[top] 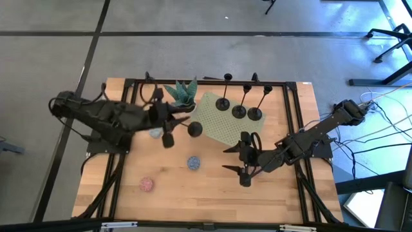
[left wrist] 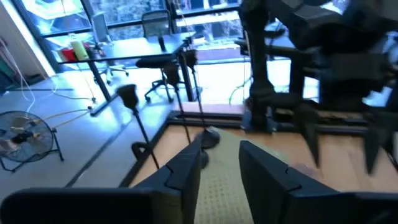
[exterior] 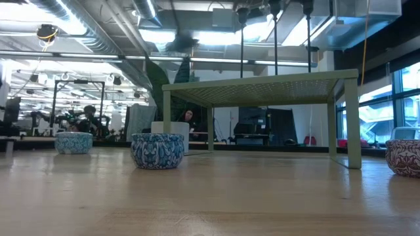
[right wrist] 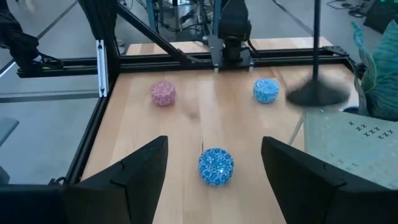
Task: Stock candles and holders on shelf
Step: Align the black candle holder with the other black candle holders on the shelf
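Candles visible: four on the bare tabletop (top: 212,187), namely one pink (top: 147,184) at near left, one blue (top: 155,133) partly hidden under the left arm, one blue (top: 194,162) at centre, one red under the right arm.

Holders: four. Three (top: 239,111) stand on the shelf (top: 215,122) along its far right edge. The fourth (top: 195,128) is in mid-air by the left end effector (top: 174,119) at the shelf's left edge.

A plant (top: 181,91) stands far left of the shelf.

Right end effector (top: 243,161): released, near right of the shelf.

Green spiky plant (top: 182,92) at the wooden tabletop's (top: 193,187) far edge
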`<state>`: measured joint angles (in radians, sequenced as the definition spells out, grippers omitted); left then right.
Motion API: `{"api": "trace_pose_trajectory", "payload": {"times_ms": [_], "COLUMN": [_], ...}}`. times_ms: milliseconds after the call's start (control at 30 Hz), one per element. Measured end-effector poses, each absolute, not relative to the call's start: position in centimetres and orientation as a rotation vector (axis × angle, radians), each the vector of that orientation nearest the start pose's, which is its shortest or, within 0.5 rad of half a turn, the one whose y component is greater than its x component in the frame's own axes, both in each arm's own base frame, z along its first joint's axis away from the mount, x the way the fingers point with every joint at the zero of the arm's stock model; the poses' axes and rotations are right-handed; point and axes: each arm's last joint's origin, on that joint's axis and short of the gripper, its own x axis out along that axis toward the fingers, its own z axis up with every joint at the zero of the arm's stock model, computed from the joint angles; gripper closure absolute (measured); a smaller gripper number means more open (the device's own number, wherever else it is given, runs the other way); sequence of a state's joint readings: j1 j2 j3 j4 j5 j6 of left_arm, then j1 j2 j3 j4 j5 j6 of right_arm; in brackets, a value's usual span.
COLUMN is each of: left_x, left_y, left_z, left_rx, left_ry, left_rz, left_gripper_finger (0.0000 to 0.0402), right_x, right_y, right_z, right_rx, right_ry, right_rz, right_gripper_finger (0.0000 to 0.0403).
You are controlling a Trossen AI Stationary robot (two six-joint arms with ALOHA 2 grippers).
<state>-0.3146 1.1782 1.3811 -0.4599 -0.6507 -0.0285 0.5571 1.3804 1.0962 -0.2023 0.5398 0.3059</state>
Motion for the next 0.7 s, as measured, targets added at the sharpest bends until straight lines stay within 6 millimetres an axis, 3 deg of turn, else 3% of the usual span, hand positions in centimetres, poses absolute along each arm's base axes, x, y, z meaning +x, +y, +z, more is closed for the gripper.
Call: {"api": "trace_pose_trajectory", "payload": {"times_ms": [200,433,600,700], "left_x": [25.2,28.2,28.4,27.9], "left_y": [-3.3,-2.0,-2.3,-2.7], "left_z": [43.0,41.0,40.3,39.2], "left_rx": [0.111,0.152,0.235,0.300], "left_ry": [0.204,0.279,0.341,0.466], "left_rz": [0.358,0.354,0.330,0.249], "left_gripper_finger": [0.0325,0.0352,0.0361,0.0364], "right_x": [26.8,26.8,26.7,26.6], "right_y": [14.7,14.7,14.8,14.8], "right_z": [31.3,31.3,31.0,30.8], "right_rx": [0.063,0.038,0.004,-0.012], "right_ry": [0.355,0.359,0.395,0.414], "right_rz": [-0.095,-0.088,-0.035,-0.033], "right_gripper_finger": [0.0139,0.0139,0.0139,0.0139]}}
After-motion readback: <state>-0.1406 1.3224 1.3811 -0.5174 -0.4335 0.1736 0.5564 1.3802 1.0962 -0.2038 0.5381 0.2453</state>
